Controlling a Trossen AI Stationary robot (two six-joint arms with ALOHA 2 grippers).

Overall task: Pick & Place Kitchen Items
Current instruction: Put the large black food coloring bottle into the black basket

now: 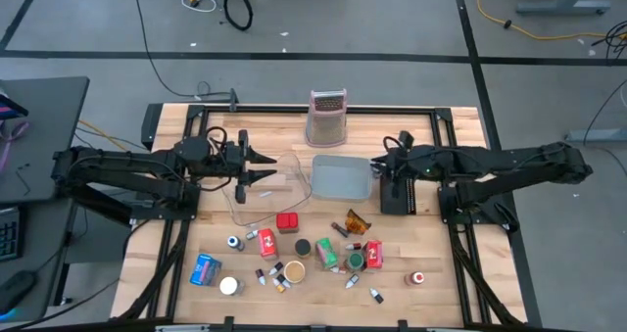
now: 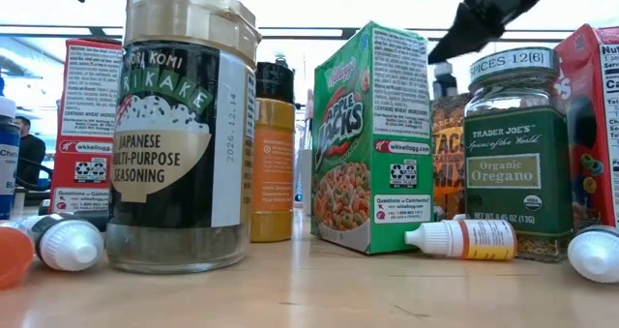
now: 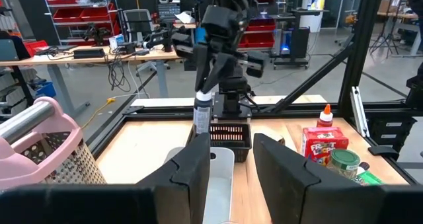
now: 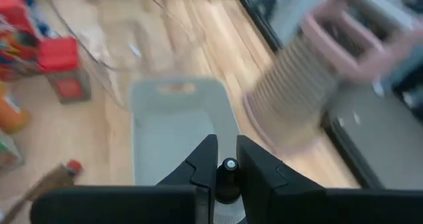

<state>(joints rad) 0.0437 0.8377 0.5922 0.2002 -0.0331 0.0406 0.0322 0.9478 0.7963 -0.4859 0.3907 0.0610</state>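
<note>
My right gripper (image 1: 384, 167) is shut on a small bottle (image 3: 203, 117) with a white cap and a dark label, held over the right edge of the grey tray (image 1: 341, 175), beside the black tray (image 1: 397, 197). My left gripper (image 1: 260, 170) is open and empty above the clear tray (image 1: 263, 190), its fingers pointing toward the right arm. Many kitchen items stand or lie on the table's near part: a red box (image 1: 287, 221), a blue packet (image 1: 205, 269), a seasoning jar (image 2: 184, 125), an Apple Jacks box (image 2: 372, 134) and an oregano jar (image 2: 517, 168). My right gripper pinches the bottle between its two fingers at its top, by the white cap (image 4: 229, 174). The fingers come from above, slanting down. The bottle hangs upright below the fingers (image 3: 211, 78), lifted clear of the trays.
A tall pink and metal grater (image 1: 327, 117) stands upright at the far side, just beyond the grey tray. A black frame (image 1: 294, 109) runs around the table. The small goods crowd the near middle. Bare wood shows at the far left (image 1: 181, 136) and far right (image 1: 460, 136).
</note>
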